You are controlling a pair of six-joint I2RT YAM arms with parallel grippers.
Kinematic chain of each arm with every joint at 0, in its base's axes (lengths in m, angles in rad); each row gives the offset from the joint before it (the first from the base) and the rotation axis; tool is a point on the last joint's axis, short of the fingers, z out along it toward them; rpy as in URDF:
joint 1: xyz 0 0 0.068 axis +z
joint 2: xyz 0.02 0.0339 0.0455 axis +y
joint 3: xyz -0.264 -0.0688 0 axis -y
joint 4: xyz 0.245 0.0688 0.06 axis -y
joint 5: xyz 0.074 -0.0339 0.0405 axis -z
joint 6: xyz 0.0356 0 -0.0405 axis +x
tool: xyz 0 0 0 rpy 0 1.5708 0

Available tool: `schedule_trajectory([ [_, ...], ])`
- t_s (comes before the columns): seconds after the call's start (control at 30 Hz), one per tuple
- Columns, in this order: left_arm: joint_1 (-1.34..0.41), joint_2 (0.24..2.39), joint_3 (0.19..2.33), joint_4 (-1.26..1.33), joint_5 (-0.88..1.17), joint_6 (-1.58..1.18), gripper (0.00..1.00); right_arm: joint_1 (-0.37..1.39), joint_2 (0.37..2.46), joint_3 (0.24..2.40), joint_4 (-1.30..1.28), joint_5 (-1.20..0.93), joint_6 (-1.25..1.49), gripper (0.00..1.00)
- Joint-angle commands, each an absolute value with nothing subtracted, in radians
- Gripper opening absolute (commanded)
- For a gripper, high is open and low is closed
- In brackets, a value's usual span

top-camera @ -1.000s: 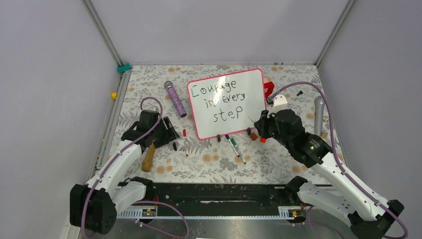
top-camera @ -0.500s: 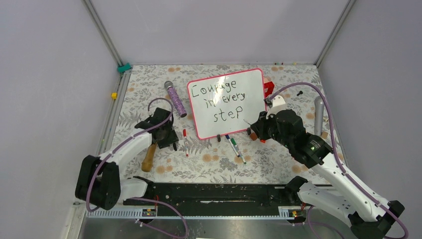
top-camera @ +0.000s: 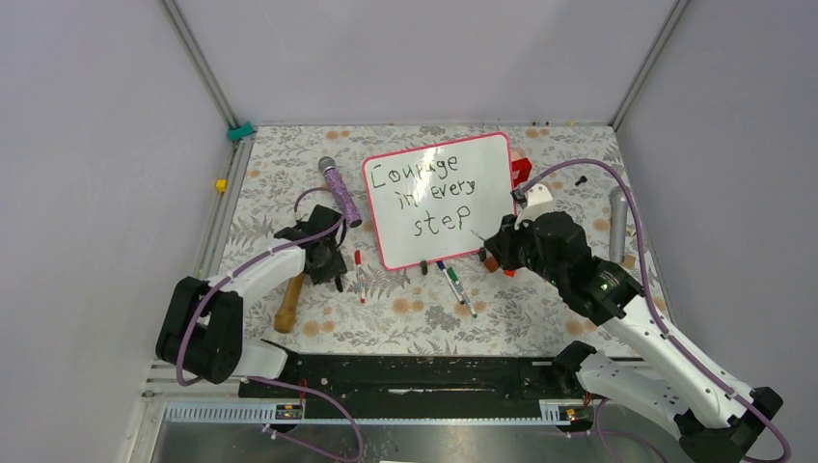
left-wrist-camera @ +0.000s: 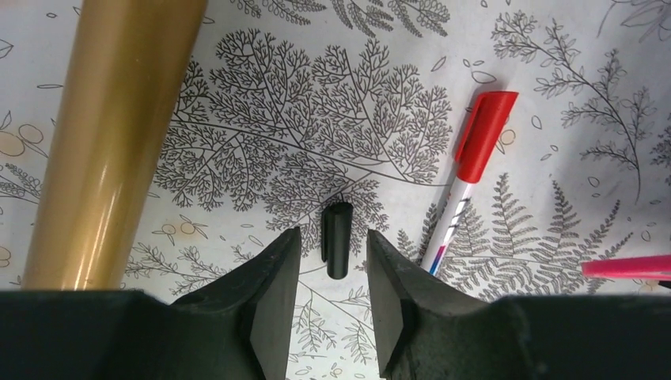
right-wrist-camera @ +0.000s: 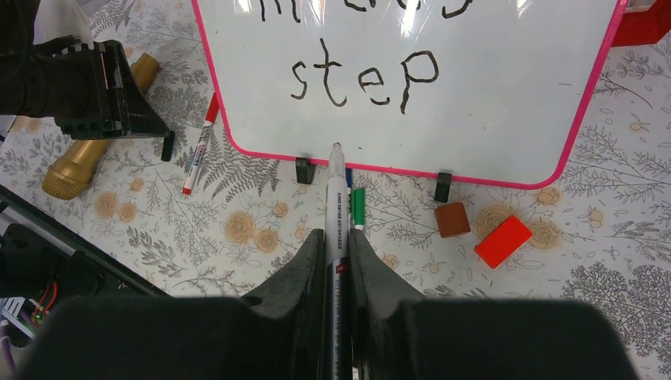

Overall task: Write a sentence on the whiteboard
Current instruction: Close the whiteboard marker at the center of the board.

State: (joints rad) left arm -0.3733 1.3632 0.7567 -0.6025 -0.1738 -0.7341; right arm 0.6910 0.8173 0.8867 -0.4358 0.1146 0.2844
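Black lettering of the sentence fills the whiteboard, which stands leaning back and slightly turned on the table. From above it reads "Courage in every step", so on those four words alone I judge the writing done. The right gripper is pressed together on the black marker, with the barrel running out along the fingers. The marker's bare tip sits just off the whiteboard's lower frame, below "step", and is apparently kept clear of the surface so no stray line is drawn. The left gripper hangs low just off the whiteboard's lower-left corner. Its jaws are spread part-way around a small black cap on the table, with a gap on each side and no contact visible. Likely reason: the cap is wanted for the marker. A gold microphone lies on the side of the cap away from the whiteboard, and a red-capped pen lies between the cap and the whiteboard. Several things are hard to make out:
- The right wrist view cuts off all lettering above "step".
- Two small black pieces at the whiteboard's lower frame may be feet or loose caps; I cannot tell which.
- A pink strip at the edge of the left wrist view is cut off and may be the frame.
- From overhead, both grippers' fingers are too small and shadowed to read.
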Motion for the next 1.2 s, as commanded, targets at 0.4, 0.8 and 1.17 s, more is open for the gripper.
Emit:
schedule_trajectory([
  [0.4, -0.370, 1.377, 0.724, -0.535, -0.229, -0.776, 0.00, 0.688, 0.810, 0.911, -0.448, 0.088, 0.286, 0.00],
  [0.8, -0.288, 1.110, 0.966, -0.774, -0.108, -0.958, 0.00, 0.948, 0.913, 0.923, -0.155, 0.078, 0.238, 0.00],
  [1.17, -0.204, 1.059, 0.951, -0.644, 0.190, -1.184, 0.00, 1.184, 1.085, 0.858, 0.214, 0.281, 0.138, 0.00],
])
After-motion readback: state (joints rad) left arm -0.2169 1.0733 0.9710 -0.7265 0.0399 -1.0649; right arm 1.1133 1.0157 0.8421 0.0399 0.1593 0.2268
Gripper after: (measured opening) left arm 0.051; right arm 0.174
